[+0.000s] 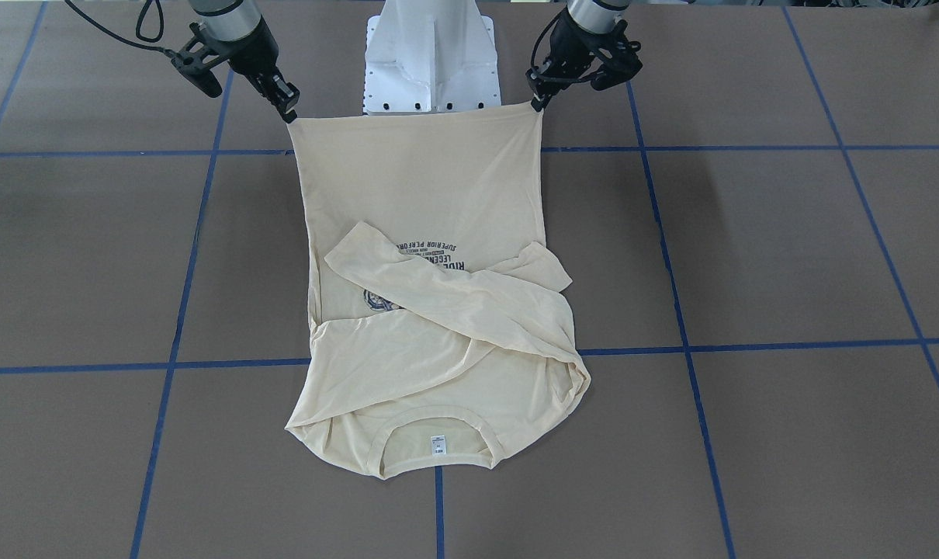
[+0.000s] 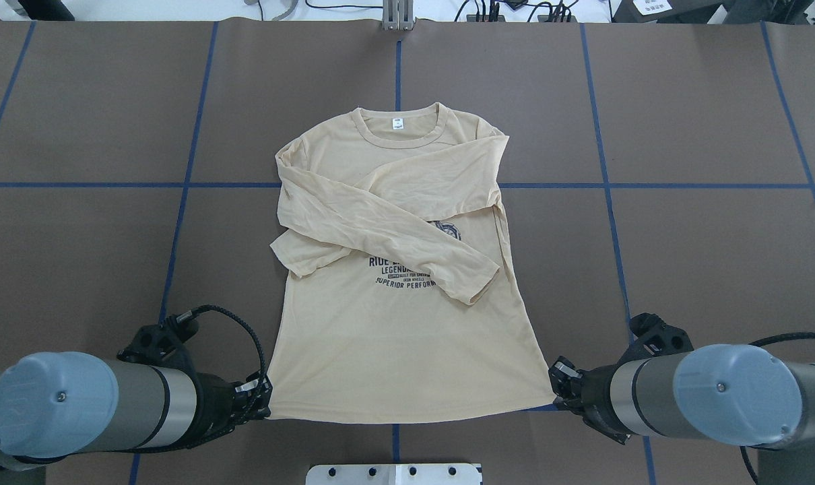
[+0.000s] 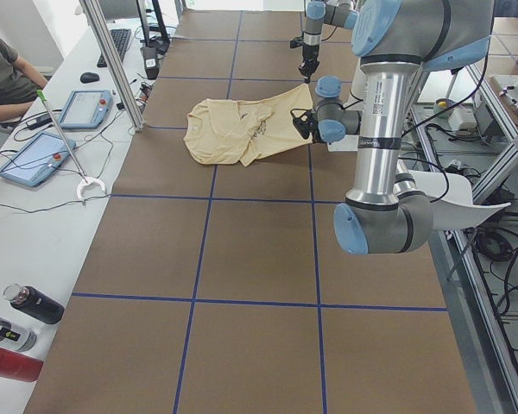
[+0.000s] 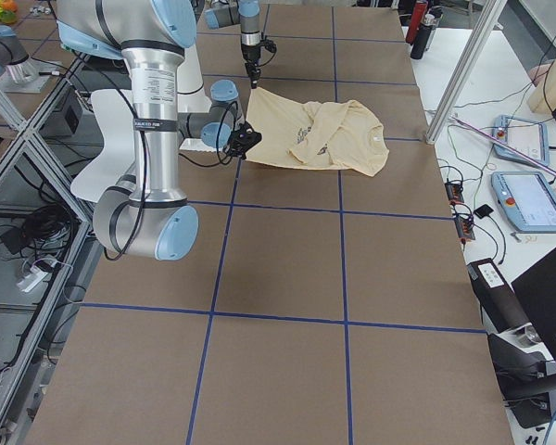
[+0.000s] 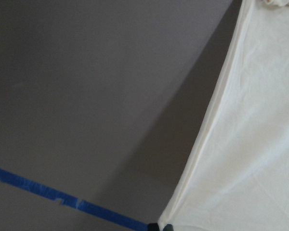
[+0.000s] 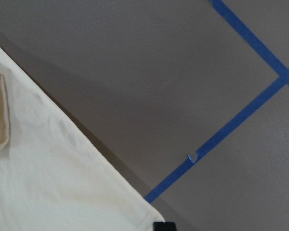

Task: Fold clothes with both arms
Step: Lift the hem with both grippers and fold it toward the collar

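On brown table (image 2: 683,236), centre: T-shirt (image 2: 407,350) front up, sleeves crossed over print, collar on far side. Hem corners pinched tight, one by left gripper (image 2: 265,396), other by right gripper (image 2: 557,385); hem raised, taut. White pedestal (image 1: 431,62) just behind hem. Side bench (image 3: 26,216): tablet (image 3: 36,158), black bottle (image 3: 34,304), contents unseen.

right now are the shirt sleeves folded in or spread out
Folded in: both sleeves lie crossed over the T-shirt front, partly covering the print.

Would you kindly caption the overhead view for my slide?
Left fingers and right fingers pinch the T-shirt hem corners, sleeves crossed.
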